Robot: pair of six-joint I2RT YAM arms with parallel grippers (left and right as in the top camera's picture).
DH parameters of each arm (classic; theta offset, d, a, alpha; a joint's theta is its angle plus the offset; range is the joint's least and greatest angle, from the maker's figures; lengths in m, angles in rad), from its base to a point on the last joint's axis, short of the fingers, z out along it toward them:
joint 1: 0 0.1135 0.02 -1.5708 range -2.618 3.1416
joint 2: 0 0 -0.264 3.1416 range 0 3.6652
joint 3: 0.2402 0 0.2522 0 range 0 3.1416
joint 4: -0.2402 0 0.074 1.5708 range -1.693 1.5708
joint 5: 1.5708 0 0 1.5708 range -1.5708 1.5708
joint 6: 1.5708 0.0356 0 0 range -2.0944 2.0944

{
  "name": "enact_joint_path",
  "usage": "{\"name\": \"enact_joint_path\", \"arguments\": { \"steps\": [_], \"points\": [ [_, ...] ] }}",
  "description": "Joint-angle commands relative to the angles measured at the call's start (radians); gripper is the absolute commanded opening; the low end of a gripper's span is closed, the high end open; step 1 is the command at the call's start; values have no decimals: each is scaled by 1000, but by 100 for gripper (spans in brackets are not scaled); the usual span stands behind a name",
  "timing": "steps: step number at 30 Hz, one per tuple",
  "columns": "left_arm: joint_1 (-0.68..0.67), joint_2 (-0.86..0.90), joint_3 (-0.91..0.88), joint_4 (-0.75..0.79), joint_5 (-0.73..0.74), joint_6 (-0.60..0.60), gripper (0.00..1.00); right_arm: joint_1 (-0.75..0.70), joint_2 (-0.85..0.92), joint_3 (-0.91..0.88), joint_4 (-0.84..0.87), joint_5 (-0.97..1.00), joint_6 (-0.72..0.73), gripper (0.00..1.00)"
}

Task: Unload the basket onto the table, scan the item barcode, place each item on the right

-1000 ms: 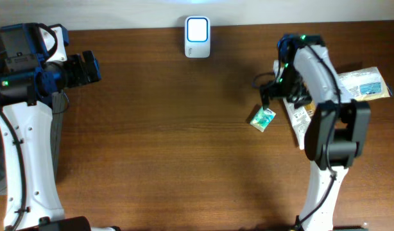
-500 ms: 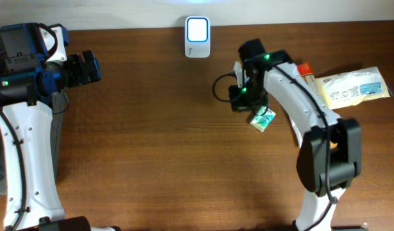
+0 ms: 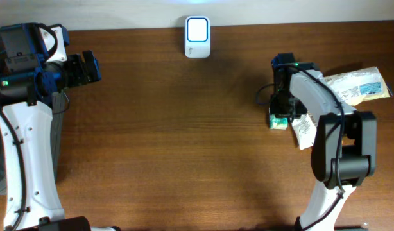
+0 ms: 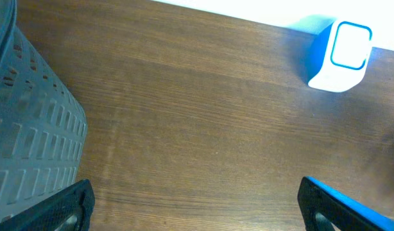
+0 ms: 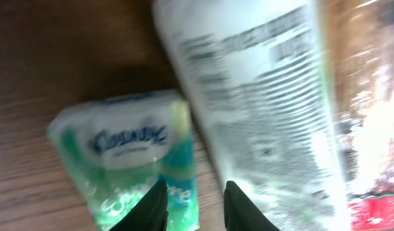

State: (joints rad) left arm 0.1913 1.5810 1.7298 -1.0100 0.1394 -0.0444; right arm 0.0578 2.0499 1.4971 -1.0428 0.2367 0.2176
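Brown table (image 3: 184, 160). Scanner (image 3: 197, 29) glowed at far edge, unused. Right gripper (image 5: 196, 208) hovered at tissue pack (image 5: 126, 160), grasp impossible to tell; left gripper (image 4: 197, 208) gaped. Scan not done.

The table (image 3: 184, 147) is dark brown wood with a fine grain. Near its right edge lies a yellowish pouch (image 3: 359, 85) with a blue label and small print, flat and slightly tilted. Nearer the front lies a white packet (image 3: 304, 126) covered in black print, also flat. Whether the two touch is hidden. In the right wrist view a blurred red patch (image 5: 376, 215) shows beside the packet's lower end. Off the table's left side stands a grey bin (image 4: 27, 147) with ribbed walls.
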Motion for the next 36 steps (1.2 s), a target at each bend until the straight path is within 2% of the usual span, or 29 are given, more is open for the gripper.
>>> {"name": "enact_joint_path", "arguments": {
  "steps": [1,4,5,6,8,12,15,17,18,20,21,22,23,28,29,31,36],
  "points": [
    [3,-7,2,2,3,16,99,9,-72,173,-56,-122,-155,32],
    [3,-7,2,1,3,16,99,159,-240,499,-208,-192,-207,44],
    [3,-7,2,1,3,16,99,209,-288,605,-266,-192,-207,61],
    [3,-7,2,1,3,15,99,260,-338,717,-325,-190,-207,99],
    [3,-7,2,1,3,16,99,319,-444,788,-346,-190,-206,99],
    [3,-7,2,1,3,16,99,321,-575,788,-477,-126,-206,99],
    [3,-7,2,1,3,15,99,320,-671,788,-472,-53,-138,99],
    [3,-7,2,1,3,16,99,216,-730,734,-352,-45,-135,99],
    [3,-7,2,1,3,16,99,181,-753,686,-299,-60,-135,99],
    [3,-7,2,1,3,16,99,78,-860,447,-95,-144,-153,99],
    [3,-7,2,1,3,16,99,43,-912,330,13,-222,-220,99],
    [3,-7,2,1,3,15,99,-4,-1015,119,184,-328,-267,99],
    [3,-7,2,1,3,16,99,-29,-1083,-19,292,-362,-267,99],
    [3,-7,2,1,3,15,99,-58,-1561,-905,993,-440,-262,99],
    [3,-7,2,1,3,15,99,-58,-1627,-1017,1079,-459,-262,99],
    [3,-7,2,1,3,16,99,-57,-1794,-1235,1191,-462,-235,99],
    [3,-7,2,1,3,16,99,9,-2047,-1492,1175,-406,-236,99]
  ]
}}
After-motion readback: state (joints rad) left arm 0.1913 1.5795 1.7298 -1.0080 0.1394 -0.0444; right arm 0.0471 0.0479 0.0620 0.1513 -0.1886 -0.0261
